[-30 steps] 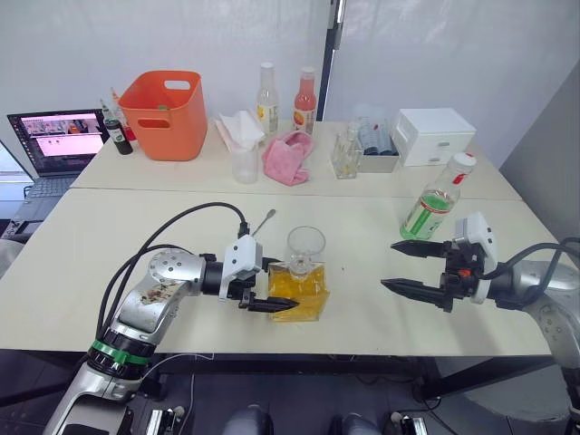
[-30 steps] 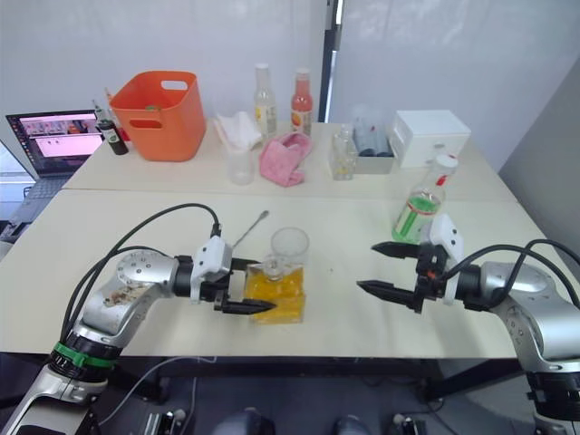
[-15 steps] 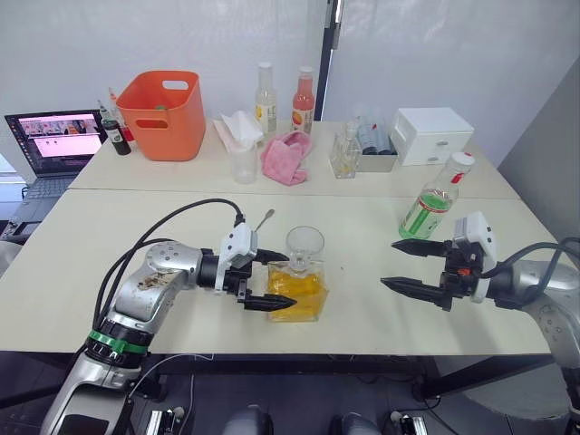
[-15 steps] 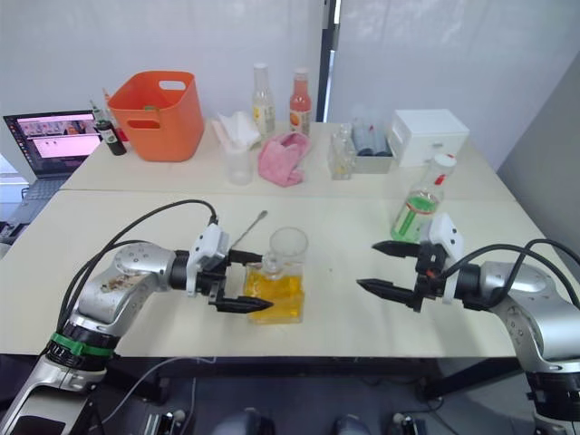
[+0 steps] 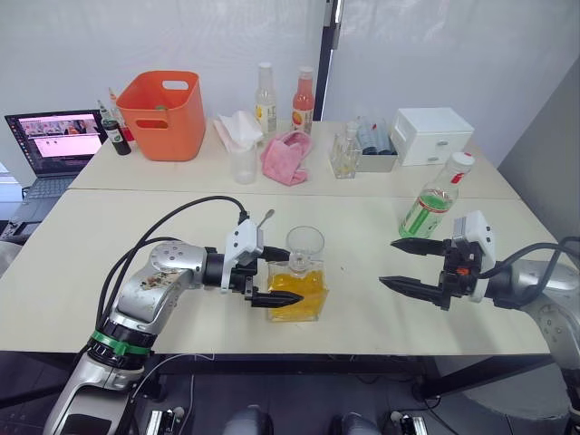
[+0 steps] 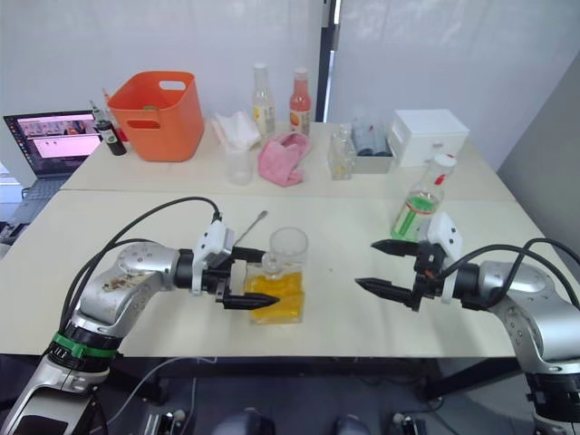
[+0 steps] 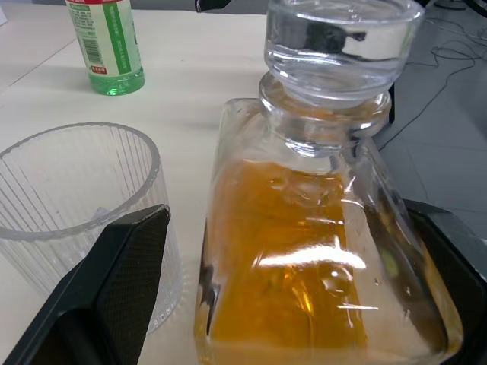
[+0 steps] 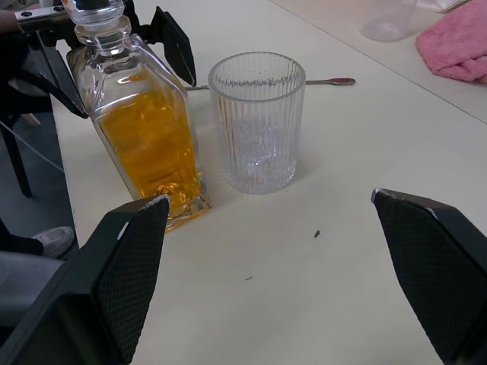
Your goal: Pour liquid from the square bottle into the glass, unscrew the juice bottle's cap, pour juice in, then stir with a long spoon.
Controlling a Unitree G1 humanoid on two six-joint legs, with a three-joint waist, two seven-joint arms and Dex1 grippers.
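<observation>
The square bottle [image 5: 295, 292], holding orange-yellow liquid and closed with a glass stopper, stands near the table's front edge. My left gripper [image 5: 292, 278] is open with one finger on each side of its body; the left wrist view shows a gap beside the bottle [image 7: 304, 258]. Just behind it stands the empty ribbed glass [image 5: 306, 246], and the long spoon [image 5: 263, 220] lies flat beyond that. The juice bottle [image 5: 433, 207] stands at the right with its white cap [image 5: 464, 161] on. My right gripper [image 5: 388, 262] hovers open and empty in front of the juice bottle.
Along the back of the table are an orange basket [image 5: 168, 113], a laptop [image 5: 54, 136], two tall slim bottles [image 5: 265, 95], a measuring cup [image 5: 243, 165], a pink cloth [image 5: 288, 154], a small square bottle [image 5: 344, 154] and a white box [image 5: 424, 134].
My left gripper has edged a little further along the sides of the square bottle. The bottle, the glass and my right gripper stay where they were.
</observation>
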